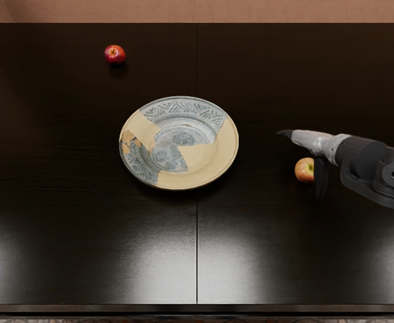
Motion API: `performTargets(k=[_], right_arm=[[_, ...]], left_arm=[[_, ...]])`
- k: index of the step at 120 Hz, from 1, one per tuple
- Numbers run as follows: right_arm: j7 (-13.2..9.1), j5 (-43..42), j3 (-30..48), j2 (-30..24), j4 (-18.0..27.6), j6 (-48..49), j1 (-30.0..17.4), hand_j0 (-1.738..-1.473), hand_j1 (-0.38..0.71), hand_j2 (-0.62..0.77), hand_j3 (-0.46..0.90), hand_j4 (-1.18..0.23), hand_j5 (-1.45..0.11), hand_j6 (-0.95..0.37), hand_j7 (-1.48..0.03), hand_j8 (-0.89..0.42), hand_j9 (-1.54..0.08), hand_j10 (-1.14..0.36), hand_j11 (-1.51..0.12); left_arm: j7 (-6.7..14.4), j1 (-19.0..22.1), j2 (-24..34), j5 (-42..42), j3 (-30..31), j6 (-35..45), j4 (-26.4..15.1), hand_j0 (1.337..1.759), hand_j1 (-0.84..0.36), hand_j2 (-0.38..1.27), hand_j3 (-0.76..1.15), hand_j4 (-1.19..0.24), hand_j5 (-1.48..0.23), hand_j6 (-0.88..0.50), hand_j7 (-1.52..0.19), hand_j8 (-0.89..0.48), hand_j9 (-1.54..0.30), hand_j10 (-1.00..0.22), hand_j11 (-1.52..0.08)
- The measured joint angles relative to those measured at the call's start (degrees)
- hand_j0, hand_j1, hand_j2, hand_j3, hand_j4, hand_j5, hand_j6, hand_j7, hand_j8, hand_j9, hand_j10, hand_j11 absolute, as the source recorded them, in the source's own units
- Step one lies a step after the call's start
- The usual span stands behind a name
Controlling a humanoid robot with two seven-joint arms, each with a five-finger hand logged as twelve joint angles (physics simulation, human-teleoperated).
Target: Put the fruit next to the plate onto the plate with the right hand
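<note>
The right arm (375, 168) comes in from the right edge, and the right hand (314, 142) sits at its end, above the dark table (83, 235); its pale grey fingers (298, 136) lie straight and close together, pointing away from the arm toward the plate and tapering to a dark tip; a single dark digit (321, 178) hangs down from the underside of the hand, apart from the others; the hand is thus stretched out rather than curled, and it grasps nothing. The fruit (304, 169), small and yellow-orange with a red blush, rests on the table just under the hand, on the near side of the outstretched fingers; the hanging digit stands just beside it on the arm's side and hides its edge there; whether the digit touches the fruit cannot be told. The plate (179, 142), round, with a cream rim and grey-blue patterned patches, lies ahead of the fingertips, well apart from them; the fruit lies off the plate, on the table between the plate and the arm. A red apple (115, 54) lies much farther from the hand, beyond the plate and toward the table's far edge, well apart from everything else.
</note>
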Motion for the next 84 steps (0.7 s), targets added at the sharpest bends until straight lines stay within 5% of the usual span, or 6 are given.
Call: performTargets(k=[84], right_arm=[[0.0, -6.5, -0.3, 3.1, -3.0, -8.2, -5.8, -1.658, -0.2, -0.02, 0.0, -0.13, -0.17, -0.14, -0.17, -0.13, -0.17, -0.13, -0.17]], left_arm=[[0.0, 0.0, 0.0, 0.0, 0.0, 0.0, 0.0, 1.658, 0.34, 0.0, 0.0, -0.01, -0.01, -0.01, -0.01, -0.01, -0.01, -0.01, -0.01]])
